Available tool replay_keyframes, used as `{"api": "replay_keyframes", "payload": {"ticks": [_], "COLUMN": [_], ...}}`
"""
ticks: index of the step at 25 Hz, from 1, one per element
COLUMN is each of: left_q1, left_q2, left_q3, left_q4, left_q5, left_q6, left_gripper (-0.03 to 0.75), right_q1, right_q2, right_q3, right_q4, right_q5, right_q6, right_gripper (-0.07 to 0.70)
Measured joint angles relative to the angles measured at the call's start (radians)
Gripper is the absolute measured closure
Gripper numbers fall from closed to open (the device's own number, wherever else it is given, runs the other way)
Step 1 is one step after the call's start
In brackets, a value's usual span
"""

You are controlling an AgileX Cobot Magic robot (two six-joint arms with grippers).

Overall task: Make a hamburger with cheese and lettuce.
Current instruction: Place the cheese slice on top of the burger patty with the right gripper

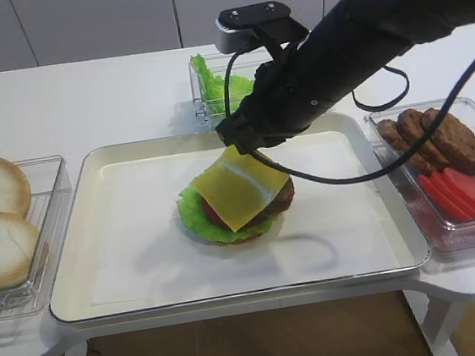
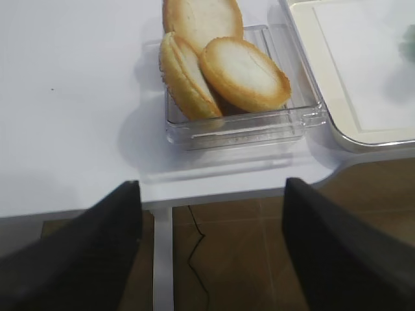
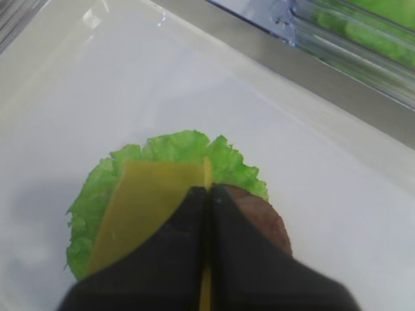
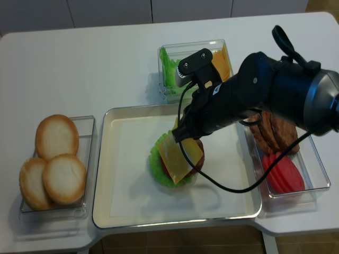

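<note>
The hamburger (image 1: pixel 280 199) (image 4: pixel 197 157) sits mid-tray (image 1: pixel 128 266): brown patty (image 3: pixel 262 217) over a red tomato slice on frilly green lettuce (image 1: pixel 190 207) (image 3: pixel 170 148) (image 4: pixel 156 161). My right gripper (image 1: pixel 236 146) (image 3: pixel 209 190) (image 4: pixel 178 135) is shut on the top edge of the yellow cheese (image 1: pixel 237 191) (image 3: pixel 139 207) (image 4: pixel 177 154). The slice hangs tilted, its lower part lying across the stack's left side. In the left wrist view my left gripper (image 2: pixel 211 186) stands open and empty over the table's front edge, near the buns.
A clear box of bun halves (image 1: pixel 5 228) (image 2: pixel 227 71) (image 4: pixel 53 164) stands left of the tray. Behind the tray is a box with lettuce and cheese slices (image 1: pixel 210 83) (image 4: pixel 190 63). At the right, a box (image 1: pixel 448 164) (image 4: pixel 280 153) holds patties and tomato slices.
</note>
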Motion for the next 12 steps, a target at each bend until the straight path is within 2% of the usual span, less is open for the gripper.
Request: {"api": "replay_keyframes", "payload": {"ticks": [12], "left_q1": [0.000], "left_q2": [0.000], "left_q3": [0.000], "left_q4": [0.000], "left_q5": [0.000], "left_q6": [0.000], "left_gripper": [0.223], "right_q1": [0.000], "right_q2": [0.000], "right_q3": [0.000], "right_q4": [-0.055], "right_q5": [-0.002], "right_q6": [0.000], "right_gripper": [0.630]}}
